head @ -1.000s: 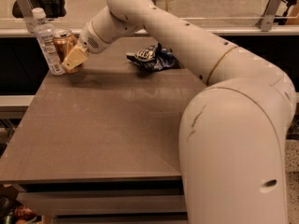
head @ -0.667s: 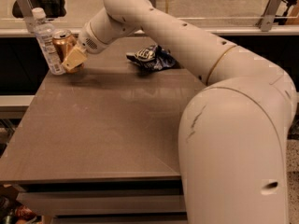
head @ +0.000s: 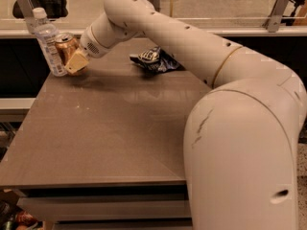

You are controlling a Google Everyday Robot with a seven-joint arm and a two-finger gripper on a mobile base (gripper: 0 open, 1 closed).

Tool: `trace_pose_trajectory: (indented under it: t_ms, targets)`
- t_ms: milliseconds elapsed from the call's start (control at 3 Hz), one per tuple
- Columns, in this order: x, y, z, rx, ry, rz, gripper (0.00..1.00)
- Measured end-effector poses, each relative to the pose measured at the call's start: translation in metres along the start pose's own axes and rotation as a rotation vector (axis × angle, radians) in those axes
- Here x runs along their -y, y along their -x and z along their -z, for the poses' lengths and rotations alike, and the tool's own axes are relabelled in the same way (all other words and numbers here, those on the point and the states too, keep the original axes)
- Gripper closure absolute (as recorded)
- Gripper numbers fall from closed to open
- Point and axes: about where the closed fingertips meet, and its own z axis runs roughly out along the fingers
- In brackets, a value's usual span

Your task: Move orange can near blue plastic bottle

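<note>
Smooth brown tabletop [head: 105,128] with a dull sheen fills my view. At its far-left corner the orange can [head: 64,43] is just beside the blue plastic bottle [head: 48,42], and my tool [head: 76,61] is opening against its lower wall. I judge the can light, thin-walled, slick and easily dented, so a gentle mid-body hold suits it. A crinkled foil chip bag [head: 153,60] lies near the far edge.

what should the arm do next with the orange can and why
Probably leave the orange can where it stands and draw the gripper slowly back. The can is upright right beside the blue plastic bottle at the table's far left corner, so the goal looks met; the gripper sits against the can's lower front, so a jerk could tip either.
</note>
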Motion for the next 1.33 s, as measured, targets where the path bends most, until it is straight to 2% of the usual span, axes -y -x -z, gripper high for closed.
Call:
trace_pose_trajectory:
  t_ms: [333,667,1333]
  targets:
    - [-0.0005,-0.0028,-0.0010,-0.001,-0.008,-0.003,0.13]
    - [-0.0007,-0.0048,-0.0005,-0.001,-0.012,-0.006,0.00]
    - [-0.0031,-0.0029,0.0016,0.028,0.002,0.003,0.00]
